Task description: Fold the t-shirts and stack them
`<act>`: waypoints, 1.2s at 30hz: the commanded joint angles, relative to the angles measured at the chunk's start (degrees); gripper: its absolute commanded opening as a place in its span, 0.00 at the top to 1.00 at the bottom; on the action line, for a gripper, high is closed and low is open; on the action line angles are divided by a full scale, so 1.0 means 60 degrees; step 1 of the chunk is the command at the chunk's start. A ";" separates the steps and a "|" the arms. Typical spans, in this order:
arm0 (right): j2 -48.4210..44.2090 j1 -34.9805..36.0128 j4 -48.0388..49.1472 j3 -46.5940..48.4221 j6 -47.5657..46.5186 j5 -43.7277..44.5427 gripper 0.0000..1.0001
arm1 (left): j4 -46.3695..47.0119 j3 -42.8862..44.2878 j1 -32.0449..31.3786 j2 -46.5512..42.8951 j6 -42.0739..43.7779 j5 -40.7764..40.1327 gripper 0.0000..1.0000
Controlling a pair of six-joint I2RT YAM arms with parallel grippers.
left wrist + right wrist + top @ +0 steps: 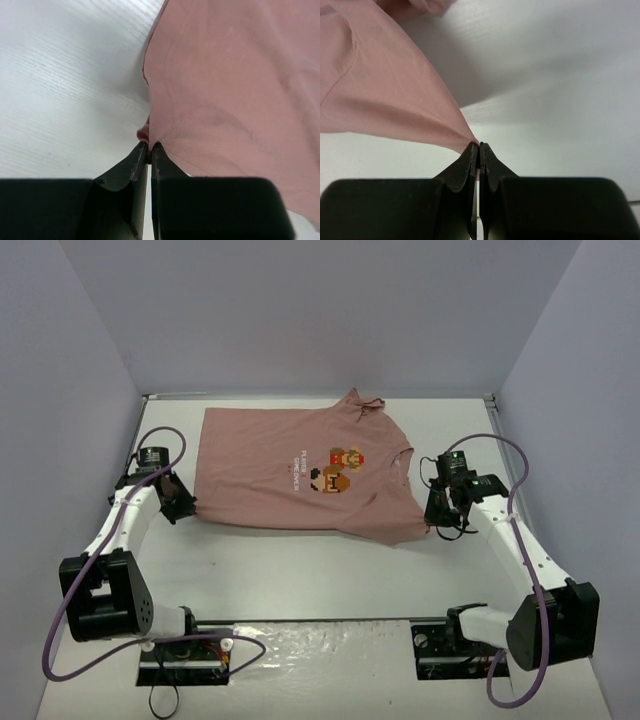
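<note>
One t-shirt [260,470] — left gripper [149,146], right gripper [478,146] pinching it.

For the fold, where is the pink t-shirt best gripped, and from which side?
Probably by its two near corners, each approached from the outer side. The t-shirt lies flat, so only its thin edges offer a pinch. The left gripper is shut on the near-left corner, and the right gripper on the near-right tip, with the fabric drawn to a point.

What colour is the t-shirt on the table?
The t-shirt is dusty pink, clearest in the top external view.
</note>
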 commanded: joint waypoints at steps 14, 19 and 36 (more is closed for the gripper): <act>-0.1775 0.1201 -0.3308 -0.0759 0.1708 -0.0318 0.85 | -0.1183 -0.0942 0.0103 -0.1623 0.0301 -0.0175 0.96; -0.0693 0.1227 -0.3290 0.0887 0.1267 0.0569 0.51 | -0.1407 -0.0230 0.0097 -0.1702 0.0492 -0.0017 0.65; 0.5126 0.1049 0.2309 0.3787 -0.0301 0.0698 0.65 | 0.0051 0.4226 -0.2540 0.3088 0.1149 -0.0629 0.49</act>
